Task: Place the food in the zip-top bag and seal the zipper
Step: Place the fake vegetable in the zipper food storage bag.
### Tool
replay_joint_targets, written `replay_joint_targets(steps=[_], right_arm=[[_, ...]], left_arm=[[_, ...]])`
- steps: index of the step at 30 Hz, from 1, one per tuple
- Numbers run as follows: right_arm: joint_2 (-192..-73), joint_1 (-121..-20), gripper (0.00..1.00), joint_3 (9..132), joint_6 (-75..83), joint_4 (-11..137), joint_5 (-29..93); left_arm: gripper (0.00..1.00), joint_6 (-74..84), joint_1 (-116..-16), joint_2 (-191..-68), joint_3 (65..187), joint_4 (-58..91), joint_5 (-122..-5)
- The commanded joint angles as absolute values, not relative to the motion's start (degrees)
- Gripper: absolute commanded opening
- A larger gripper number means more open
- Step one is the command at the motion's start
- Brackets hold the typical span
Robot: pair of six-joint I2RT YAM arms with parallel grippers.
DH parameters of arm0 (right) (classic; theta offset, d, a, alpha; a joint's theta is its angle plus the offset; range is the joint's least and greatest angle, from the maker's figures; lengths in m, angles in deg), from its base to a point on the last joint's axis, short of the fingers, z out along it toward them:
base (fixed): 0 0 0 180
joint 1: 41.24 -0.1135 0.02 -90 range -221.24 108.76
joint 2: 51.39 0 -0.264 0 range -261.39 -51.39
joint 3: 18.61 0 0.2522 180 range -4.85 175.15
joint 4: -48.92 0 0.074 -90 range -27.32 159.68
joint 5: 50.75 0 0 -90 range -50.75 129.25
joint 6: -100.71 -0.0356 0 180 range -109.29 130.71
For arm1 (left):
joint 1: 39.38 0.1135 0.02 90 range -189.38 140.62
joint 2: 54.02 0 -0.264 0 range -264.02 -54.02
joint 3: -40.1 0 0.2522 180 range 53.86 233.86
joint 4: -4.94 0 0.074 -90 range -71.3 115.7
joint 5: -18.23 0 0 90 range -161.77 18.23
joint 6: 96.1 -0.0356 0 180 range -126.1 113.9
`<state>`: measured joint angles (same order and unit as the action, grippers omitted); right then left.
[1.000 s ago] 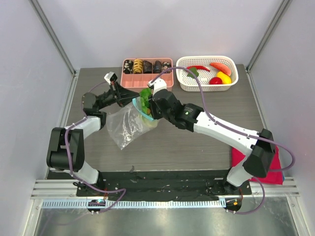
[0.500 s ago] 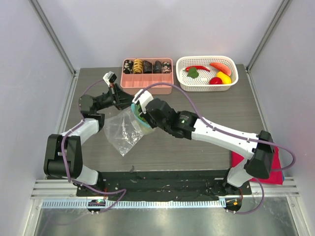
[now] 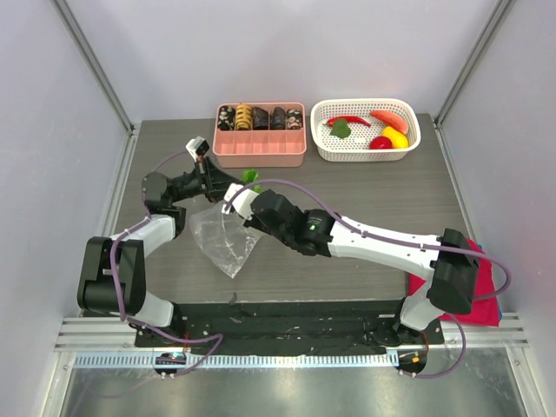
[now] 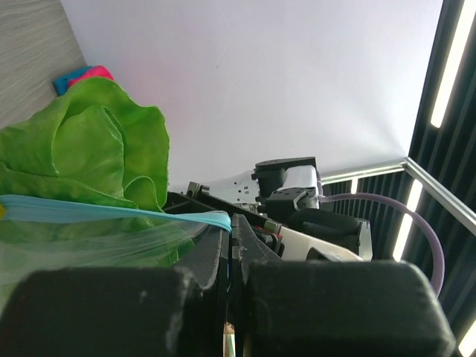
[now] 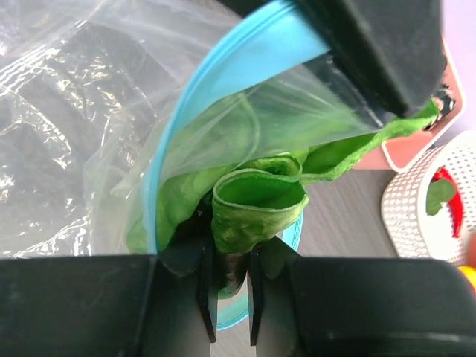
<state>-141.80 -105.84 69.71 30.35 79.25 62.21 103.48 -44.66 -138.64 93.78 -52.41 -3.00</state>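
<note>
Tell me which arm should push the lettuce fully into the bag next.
Right. The right claw grips the lettuce at the mouth of the zip-top bag; the left claw is shut on the zipper, holding the bag.

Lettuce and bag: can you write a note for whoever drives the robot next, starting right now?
Left gripper: shut on the edge of the zip-top bag by the zipper, holding the mouth open.
Right gripper: shut on the lettuce, which is partly inside the mouth; leaves poke out.
Done: nothing fully bagged.
Left: release lettuce inside, bag chili, tomato and other pieces from the white basket, seal zipper.
</note>
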Motion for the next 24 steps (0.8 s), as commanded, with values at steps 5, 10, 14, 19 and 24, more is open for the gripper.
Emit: replay_joint_targets(steps=[5, 10, 14, 19, 24], right_arm=[[-138.76, -106.19, 0.4, 65.2, 37.51, 86.76, 53.75], [-135.77, -105.14, 0.57, 65.11, 37.25, 86.14, 53.32], [-133.49, -104.43, 0.66, 64.76, 35.68, 86.14, 53.14], [-129.19, -102.85, 0.75, 64.5, 33.82, 86.14, 51.47], [-127.5, -100.56, 0.75, 63.88, 33.3, 85.27, 50.32]], left_arm=[[0.0, 106.13, -44.83, -134.7, 95.35, -69.89, -7.7], [0.0, 106.13, -44.92, -133.21, 94.21, -69.89, -6.21], [0.0, 106.22, -44.83, -132.51, 93.77, -69.89, -5.85], [0.0, 106.48, -44.83, -132.77, 93.76, -69.89, -6.12], [0.0, 106.75, -44.83, -133.3, 94.73, -69.89, -6.29]])
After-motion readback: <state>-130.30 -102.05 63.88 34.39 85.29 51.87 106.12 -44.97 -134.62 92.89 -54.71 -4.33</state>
